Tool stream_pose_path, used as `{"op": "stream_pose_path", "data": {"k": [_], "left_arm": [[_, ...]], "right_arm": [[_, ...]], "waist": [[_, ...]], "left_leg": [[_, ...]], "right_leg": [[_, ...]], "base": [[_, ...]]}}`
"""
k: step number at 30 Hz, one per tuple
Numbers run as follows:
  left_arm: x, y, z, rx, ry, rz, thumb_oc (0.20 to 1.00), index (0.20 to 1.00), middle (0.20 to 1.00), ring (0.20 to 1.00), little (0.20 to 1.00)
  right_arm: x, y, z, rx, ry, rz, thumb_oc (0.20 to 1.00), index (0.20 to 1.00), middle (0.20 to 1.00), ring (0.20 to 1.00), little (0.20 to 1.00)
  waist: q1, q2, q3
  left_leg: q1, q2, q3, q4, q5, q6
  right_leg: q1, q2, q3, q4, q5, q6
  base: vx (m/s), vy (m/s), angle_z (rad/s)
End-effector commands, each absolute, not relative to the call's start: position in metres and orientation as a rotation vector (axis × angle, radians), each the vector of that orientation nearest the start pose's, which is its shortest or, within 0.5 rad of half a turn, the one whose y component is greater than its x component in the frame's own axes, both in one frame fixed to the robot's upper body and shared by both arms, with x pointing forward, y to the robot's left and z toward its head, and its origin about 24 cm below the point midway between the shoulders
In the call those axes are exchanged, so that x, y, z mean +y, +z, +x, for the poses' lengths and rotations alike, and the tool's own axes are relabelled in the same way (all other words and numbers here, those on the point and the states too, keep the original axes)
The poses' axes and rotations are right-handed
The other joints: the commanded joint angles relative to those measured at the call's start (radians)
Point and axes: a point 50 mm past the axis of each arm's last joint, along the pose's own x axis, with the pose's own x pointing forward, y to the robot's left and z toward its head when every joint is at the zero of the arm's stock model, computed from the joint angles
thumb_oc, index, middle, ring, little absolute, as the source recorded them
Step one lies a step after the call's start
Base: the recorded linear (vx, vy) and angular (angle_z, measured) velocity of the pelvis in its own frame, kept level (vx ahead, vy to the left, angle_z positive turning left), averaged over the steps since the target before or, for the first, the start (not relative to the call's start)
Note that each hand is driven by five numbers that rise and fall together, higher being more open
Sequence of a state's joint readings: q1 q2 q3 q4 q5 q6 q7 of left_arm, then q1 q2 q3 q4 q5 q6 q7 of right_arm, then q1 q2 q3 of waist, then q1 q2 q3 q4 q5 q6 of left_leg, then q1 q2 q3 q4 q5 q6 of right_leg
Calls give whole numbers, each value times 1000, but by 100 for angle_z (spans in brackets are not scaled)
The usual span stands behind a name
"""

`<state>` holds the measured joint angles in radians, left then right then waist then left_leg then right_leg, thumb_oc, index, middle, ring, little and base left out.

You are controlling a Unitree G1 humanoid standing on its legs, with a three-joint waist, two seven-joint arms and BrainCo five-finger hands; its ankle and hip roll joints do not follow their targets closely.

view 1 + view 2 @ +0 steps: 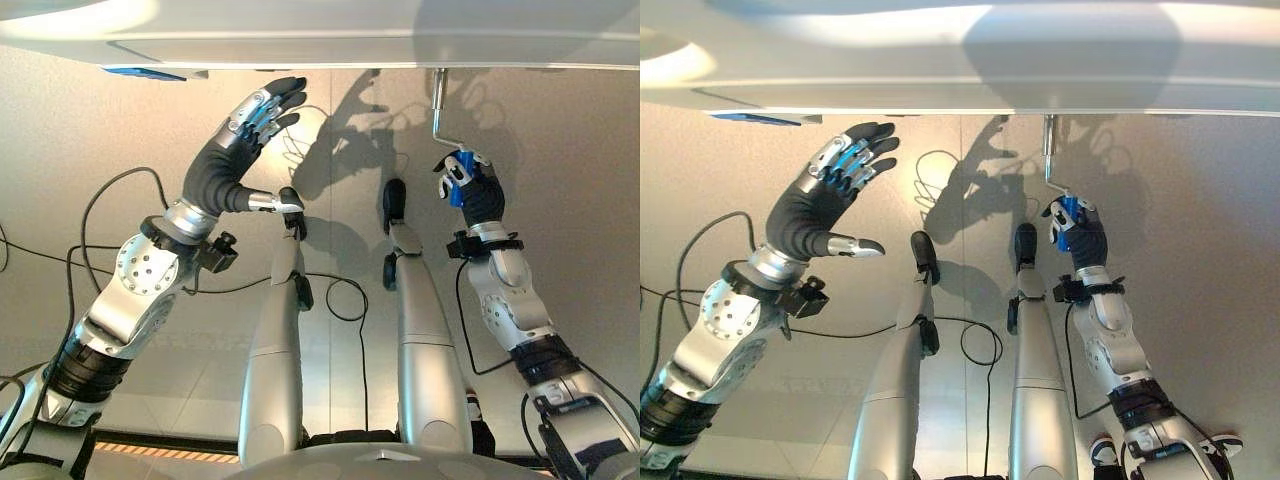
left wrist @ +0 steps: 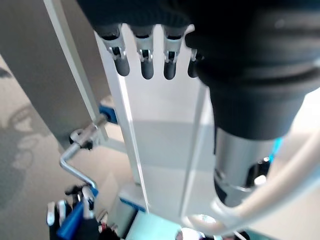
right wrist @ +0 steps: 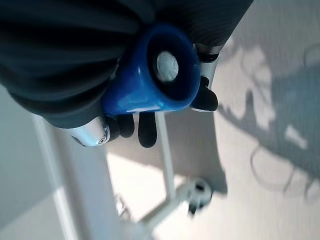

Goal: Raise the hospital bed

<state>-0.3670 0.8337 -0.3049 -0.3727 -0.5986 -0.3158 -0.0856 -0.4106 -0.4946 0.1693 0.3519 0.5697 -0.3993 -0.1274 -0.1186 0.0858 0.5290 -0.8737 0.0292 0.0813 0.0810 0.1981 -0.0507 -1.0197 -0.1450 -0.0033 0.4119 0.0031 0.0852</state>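
Pale grey floor spreads under the whole scene, and across the far edge runs one white bed frame, our landmark.

Nearest, on the left, the left hand is raised in the air just short of the bed frame, fingers straight and spread, thumb stuck out sideways, grasping nothing at all. Its wrist view looks past those straight fingers onto the frame's white rails.

Over on the right, the right hand is clenched around one blue crank handle, fingers wrapped tight. The right wrist view confirms it: the blue grip sits locked inside the curled fingers, its round end facing the camera.

From that handle, one bent metal crank rod climbs away and meets the underside of the bed frame. Beyond the left hand, one small blue fitting sits on the frame's lower edge.
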Motion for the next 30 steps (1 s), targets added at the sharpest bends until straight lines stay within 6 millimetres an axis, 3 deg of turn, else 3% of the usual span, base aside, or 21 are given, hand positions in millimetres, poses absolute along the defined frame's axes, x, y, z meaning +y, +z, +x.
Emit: {"op": "stream_pose_path", "data": {"k": [1, 3, 11, 18, 20, 24, 25, 27, 28, 30], "left_arm": [[138, 243, 234, -841, -754, 168, 1000, 1000, 1000, 1000, 1000], [132, 245, 234, -838, -793, 175, 1000, 1000, 1000, 1000, 1000], [119, 248, 234, -830, -881, 185, 1000, 1000, 1000, 1000, 1000], [111, 250, 236, -832, -907, 180, 1000, 1000, 1000, 1000, 1000], [108, 254, 235, -850, -916, 180, 1000, 1000, 1000, 1000, 1000], [104, 256, 235, -869, -917, 159, 1000, 1000, 1000, 1000, 1000], [101, 258, 236, -882, -912, 142, 1000, 1000, 1000, 1000, 1000], [100, 259, 236, -890, -906, 135, 1000, 1000, 1000, 1000, 1000], [99, 259, 237, -895, -892, 117, 1000, 1000, 1000, 1000, 1000], [100, 258, 237, -897, -880, 101, 1000, 1000, 1000, 1000, 1000]], "right_arm": [[-286, 171, 331, -487, -353, 72, 200, 200, 200, 200, 200], [-307, 160, 340, -357, -416, 11, 200, 200, 200, 200, 200], [-345, 150, 353, -90, -495, -135, 200, 200, 200, 200, 200], [-353, 148, 358, 73, -508, -282, 200, 200, 200, 200, 200], [-343, 144, 365, 165, -459, -448, 200, 200, 200, 200, 200], [-325, 138, 374, 211, -390, -553, 200, 200, 200, 200, 200], [-303, 130, 382, 236, -309, -606, 200, 200, 200, 200, 200], [-294, 129, 386, 233, -286, -628, 200, 200, 200, 200, 200], [-269, 120, 393, 259, -197, -688, 200, 200, 200, 200, 200], [-257, 118, 397, 260, -159, -711, 200, 200, 200, 200, 200]], "waist": [[23, 10, -9], [31, 15, -9], [53, 33, -9], [76, 50, -9], [90, 62, -9], [97, 70, -9], [106, 75, -9], [107, 77, -9], [115, 81, -9], [116, 82, -9]], "left_leg": [[35, -8, 18, 128, -149, -18], [29, -7, 20, 131, -148, -18], [4, -7, 24, 140, -151, -20], [-37, -7, 24, 162, -155, -15], [-54, -8, 25, 170, -155, -12], [-75, -10, 22, 183, -157, -9], [-85, -11, 18, 192, -159, -7], [-90, -12, 16, 196, -159, -7], [-96, -14, 14, 198, -159, -5], [-100, -14, 14, 198, -158, -4]], "right_leg": [[79, 34, -11, -161, 92, 76], [72, 34, -10, -159, 91, 75], [44, 34, -14, -150, 93, 76], [11, 32, -18, -142, 97, 76], [-9, 31, -19, -133, 98, 75], [-25, 30, -20, -122, 96, 73], [-32, 28, -23, -117, 95, 72], [-35, 28, -24, -114, 94, 71], [-43, 29, -23, -110, 95, 70], [-47, 29, -23, -108, 94, 70]], "base": [[-1, 3, -4], [3, -1, -8], [-1, 1, -3], [0, 0, 0], [0, 0, 0], [-5, 8, 3], [0, 0, 0], [0, 0, 0], [0, 0, 0], [0, 0, 0]]}}
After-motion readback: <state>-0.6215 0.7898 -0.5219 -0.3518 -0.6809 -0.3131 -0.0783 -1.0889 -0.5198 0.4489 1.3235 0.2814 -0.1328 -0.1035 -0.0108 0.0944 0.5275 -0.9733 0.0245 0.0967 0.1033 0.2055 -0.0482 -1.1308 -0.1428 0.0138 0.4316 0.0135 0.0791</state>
